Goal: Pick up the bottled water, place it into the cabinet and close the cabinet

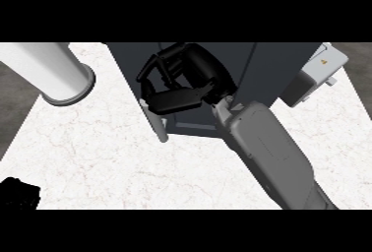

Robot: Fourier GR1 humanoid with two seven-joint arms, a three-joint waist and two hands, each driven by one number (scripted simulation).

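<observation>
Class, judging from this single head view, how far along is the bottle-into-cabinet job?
No bottled water shows on the white marble counter, so pickup looks done. The right hand is curled at the dark grey cabinet door; whether it holds the bottle cannot be told. The cabinet's door stands open: closing remains. The left hand rests at lower left.

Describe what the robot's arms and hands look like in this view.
The right forearm is a smooth grey casing with rounded edges and faint panel seams, thinner near the wrist. The right hand is black, with a blocky palm and slim jointed fingers. Of the left hand only a black patch shows at the lower left edge.
</observation>
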